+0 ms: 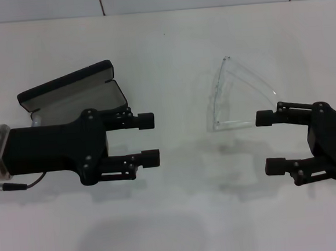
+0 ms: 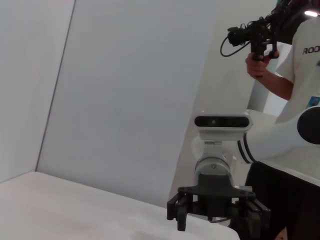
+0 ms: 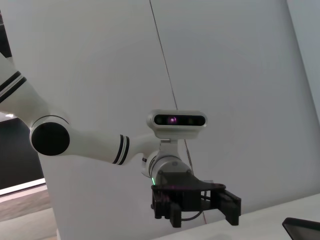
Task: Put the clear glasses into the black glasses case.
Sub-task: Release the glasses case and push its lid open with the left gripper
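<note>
The clear glasses (image 1: 235,94) lay on the white table (image 1: 181,217), toward the right side of the head view and a little farther from the robot than the two tools. Their curved lens pointed away and to the right, and one thin arm ran along the near edge.

The black glasses case (image 1: 75,95) stood open on the left side of the table, well apart from the glasses. Its lid was tilted up at the far side, and the grey lining inside was visible. The left arm covered the near part of the case in the head view.

The left tool (image 1: 148,138) hovered just in front of the case and pointed toward the middle of the table. Its two fingers were spread apart with nothing between them.

The right tool (image 1: 270,142) was on the right side and pointed toward the left one. Its fingers were also spread apart and empty. The tip of its far finger (image 1: 264,118) was well above the level of the glasses and did not touch them.

In the left wrist view a person (image 2: 295,75) stood behind the right arm and held a camera (image 2: 250,35).
</note>
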Tool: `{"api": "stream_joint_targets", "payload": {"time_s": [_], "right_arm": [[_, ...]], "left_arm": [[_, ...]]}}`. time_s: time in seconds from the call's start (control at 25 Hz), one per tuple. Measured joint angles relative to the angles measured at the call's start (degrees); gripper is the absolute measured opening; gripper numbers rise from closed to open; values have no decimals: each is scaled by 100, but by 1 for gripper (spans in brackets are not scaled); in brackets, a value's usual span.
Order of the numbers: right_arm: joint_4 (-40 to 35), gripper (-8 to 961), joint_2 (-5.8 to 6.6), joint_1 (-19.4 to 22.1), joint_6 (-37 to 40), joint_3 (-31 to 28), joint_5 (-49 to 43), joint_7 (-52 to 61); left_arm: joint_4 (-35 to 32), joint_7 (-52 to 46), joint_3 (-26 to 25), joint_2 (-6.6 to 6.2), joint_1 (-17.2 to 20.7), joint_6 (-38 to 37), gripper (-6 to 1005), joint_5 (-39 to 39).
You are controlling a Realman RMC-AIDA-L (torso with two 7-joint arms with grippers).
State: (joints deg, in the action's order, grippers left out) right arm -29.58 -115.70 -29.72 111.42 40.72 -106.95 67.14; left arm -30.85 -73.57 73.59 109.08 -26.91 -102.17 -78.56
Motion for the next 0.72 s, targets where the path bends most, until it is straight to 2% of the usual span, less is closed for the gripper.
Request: {"api": "stream_joint_targets", "payload": {"time_s": [0.28,0.56,0.72], "right_arm": [[-4,872,0,-18,-65,5,-11,14],[-5,872,3,24,-12,6,0,-9],[-36,873,3,45,-90,-47,15,-15]], "left_arm": [[10,24,-21,10,40,-76,704,12],[30,43,-30,104,145,-85,703,70],[-113,-137,-347,134,205,-55,702,-6]]}}
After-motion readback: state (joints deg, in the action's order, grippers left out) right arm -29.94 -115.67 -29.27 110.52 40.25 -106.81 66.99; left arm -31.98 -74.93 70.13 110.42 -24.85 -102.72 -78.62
